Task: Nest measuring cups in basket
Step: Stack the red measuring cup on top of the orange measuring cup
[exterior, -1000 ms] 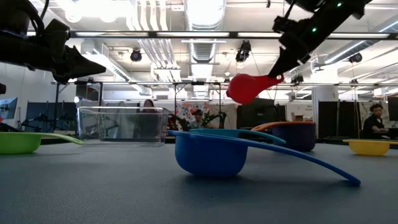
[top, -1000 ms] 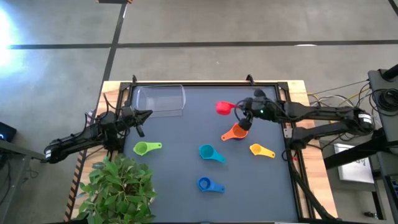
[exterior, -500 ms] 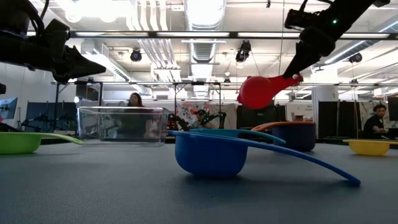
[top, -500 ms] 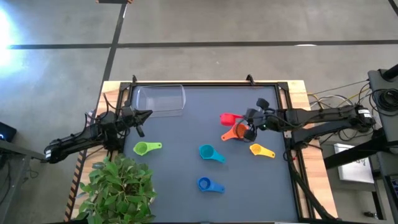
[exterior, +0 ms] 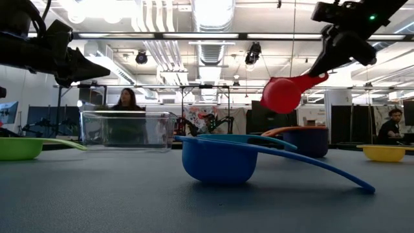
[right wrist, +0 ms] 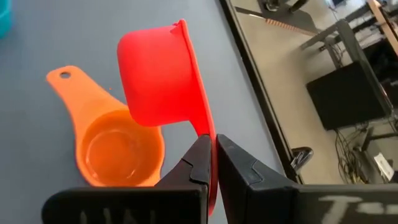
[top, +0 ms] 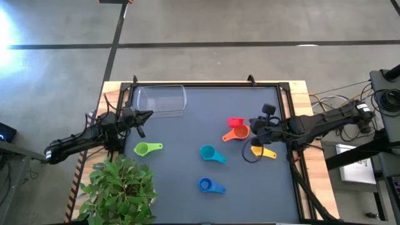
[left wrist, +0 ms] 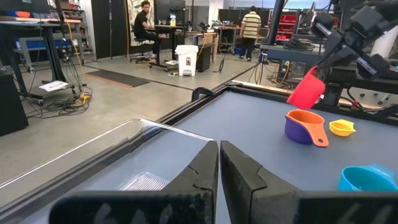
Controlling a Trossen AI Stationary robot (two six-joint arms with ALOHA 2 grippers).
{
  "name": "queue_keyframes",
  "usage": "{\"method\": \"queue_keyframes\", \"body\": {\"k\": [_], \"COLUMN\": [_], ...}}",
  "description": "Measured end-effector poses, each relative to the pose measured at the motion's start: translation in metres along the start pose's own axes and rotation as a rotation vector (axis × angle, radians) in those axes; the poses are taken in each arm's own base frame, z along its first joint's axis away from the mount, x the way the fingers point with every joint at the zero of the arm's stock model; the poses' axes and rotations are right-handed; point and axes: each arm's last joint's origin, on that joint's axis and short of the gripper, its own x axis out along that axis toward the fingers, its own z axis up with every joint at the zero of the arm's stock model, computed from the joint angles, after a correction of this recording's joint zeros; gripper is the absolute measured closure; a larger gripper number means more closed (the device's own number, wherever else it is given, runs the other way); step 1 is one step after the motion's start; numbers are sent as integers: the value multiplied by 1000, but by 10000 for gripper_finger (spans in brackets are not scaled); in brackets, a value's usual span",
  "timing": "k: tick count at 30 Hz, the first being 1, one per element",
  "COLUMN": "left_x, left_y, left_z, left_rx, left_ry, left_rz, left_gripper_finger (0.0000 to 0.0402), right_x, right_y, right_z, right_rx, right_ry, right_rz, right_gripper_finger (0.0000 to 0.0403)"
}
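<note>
Right wrist view: right gripper [right wrist: 211,155] pinches the red cup [right wrist: 161,78] by its flat handle only, jaws pressed together on the thin edge, bowl tilted on its side in the air just above the orange cup [right wrist: 118,146].

Risks, as judgement: the grip is narrow, so the cup could swivel or slip out during transport. The orange cup sits on a purple one [left wrist: 298,129], so a low pass could knock that pair. The basket [top: 161,100] lies far off, upper left of the high view, so the carry is long.

Left gripper [top: 142,116] hovers just beside the basket, jaws nearly pressed together, holding nothing.

On the dark grey table mat [top: 187,194]: green cup [top: 146,149] at centre left, teal cup [top: 210,153] mid frame, blue cup [top: 210,185] lower centre, yellow cup [top: 262,150] right of centre. A potted plant [top: 119,187] sits lower left.

Room: open workshop with ceiling lights, desks and people in the background.
</note>
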Motion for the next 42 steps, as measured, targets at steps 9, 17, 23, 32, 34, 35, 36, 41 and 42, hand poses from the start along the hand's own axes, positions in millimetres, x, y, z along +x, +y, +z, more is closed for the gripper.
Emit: {"method": "queue_keyframes", "body": {"k": [9,17,23,32,34,35,36,41,42], "left_x": [0,0,0,0,0,0,0,0,0], "left_y": [0,0,0,0,0,0,0,0,0], "left_z": [0,0,0,0,0,0,0,0,0], "left_rx": [0,0,0,0,0,0,0,0,0], "left_ry": [0,0,0,0,0,0,0,0,0], "left_rz": [0,0,0,0,0,0,0,0,0], "left_gripper_finger": [402,402,402,402,402,402,402,402,402], "right_x": [-12,-17,-17,-17,-16,-14,-13,2,6], "right_y": [12,17,18,18,19,20,22,32,34], "right_z": [-7,-8,-9,-9,-9,-8,-8,1,3], "right_rx": [-57,-97,-95,-89,-93,-93,-92,-66,-56], "right_ry": [-10,-26,-24,-23,-17,-12,-8,-8,-12], "right_rz": [9,29,30,29,24,17,7,-58,-76], "right_gripper_finger": [394,394,394,394,394,394,394,394,394]}}
